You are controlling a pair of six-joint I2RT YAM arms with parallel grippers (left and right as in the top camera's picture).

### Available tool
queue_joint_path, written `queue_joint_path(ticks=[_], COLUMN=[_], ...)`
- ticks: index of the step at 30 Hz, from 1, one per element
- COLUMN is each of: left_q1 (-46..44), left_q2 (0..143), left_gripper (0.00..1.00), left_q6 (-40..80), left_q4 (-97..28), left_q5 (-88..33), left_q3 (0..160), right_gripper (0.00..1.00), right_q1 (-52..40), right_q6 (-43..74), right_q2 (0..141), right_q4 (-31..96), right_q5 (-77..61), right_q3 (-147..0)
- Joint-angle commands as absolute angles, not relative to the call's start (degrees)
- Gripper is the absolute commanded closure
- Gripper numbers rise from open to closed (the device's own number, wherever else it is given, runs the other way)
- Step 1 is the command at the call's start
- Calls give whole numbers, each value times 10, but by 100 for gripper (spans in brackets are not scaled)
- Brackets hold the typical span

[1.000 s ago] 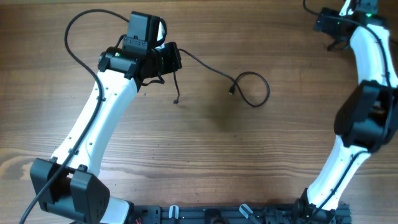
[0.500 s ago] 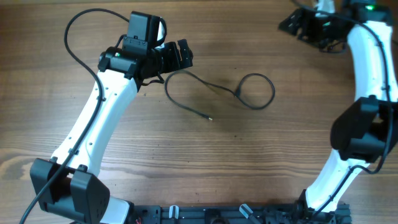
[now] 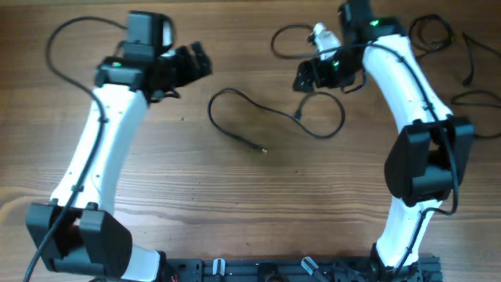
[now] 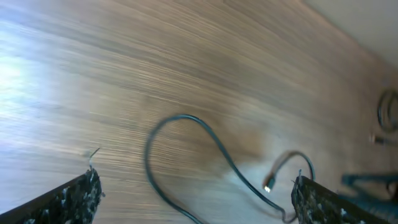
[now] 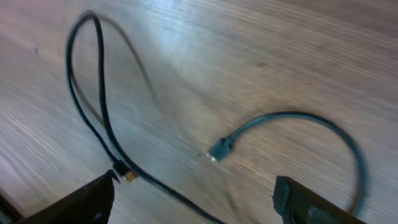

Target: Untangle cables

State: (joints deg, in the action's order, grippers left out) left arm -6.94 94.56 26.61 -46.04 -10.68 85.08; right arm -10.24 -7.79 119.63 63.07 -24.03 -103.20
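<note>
A thin black cable (image 3: 235, 95) lies loose on the wooden table between the arms. It bends near the left gripper, ends in a small plug (image 3: 263, 149), and curls into a ring (image 3: 338, 117) under the right gripper. My left gripper (image 3: 196, 61) is open and empty, up and left of the bend. In the left wrist view the cable (image 4: 186, 118) and a plug (image 4: 268, 185) lie ahead of the open left gripper (image 4: 196, 199). My right gripper (image 3: 307, 78) hovers open just above the ring. The right wrist view shows a plug end (image 5: 219, 149) ahead of the open right gripper (image 5: 193, 199).
More thin black cables lie at the table's far edge: several strands (image 3: 438, 31) at the far right. The right arm (image 3: 415, 94) reaches across the right side.
The left gripper opened and let the cable drop flat, then drew back to the left. The right arm swung in from the far right corner to above the cable's ring.
</note>
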Motion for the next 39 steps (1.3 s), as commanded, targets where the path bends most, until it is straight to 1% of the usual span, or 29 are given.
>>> queue_joint_path(ticks=[1,5,8,10,12,13,15,20,25,29,35,39], left_q1=[-16,9,13,12,12,12,12,12,12,12,12,12], left_q2=[945,945,945,945,945,945,945,945,945,945,945,945], left_gripper=[0,0,0,1,0,0,0,0,0,0,0,0], left_q6=[277,276,276,276,276,276,276,276,276,274,274,274], left_q4=[-479,-496,-500,-500,-500,-500,-501,-500,-500,-500,-500,-500], left_q5=[-137,-137,-137,-137,-137,-137,-137,-137,-136,-136,-136,-136], left_q3=[854,854,854,854,854,854,854,854,854,854,854,854], right_gripper=[22,29,38,43,55,59,72,96,96,96,96,96], right_q1=[-134,-170,-194,-207,-213,-214,-213,-213,-210,-201,-172,-131], right_q6=[-93,-121,-118,-95,-68,-61,-58,-55,-26,-13,3,22], right_q2=[1198,1198,1198,1198,1198,1198,1198,1198,1192,1157,1034,934], right_q4=[593,543,507,474,453,448,445,443,466,500,506,503], right_q5=[-226,-259,-244,-212,-185,-179,-176,-176,-176,-176,-175,-175], right_q3=[-982,-944,-923,-904,-890,-886,-885,-885,-913,-955,-971,-971])
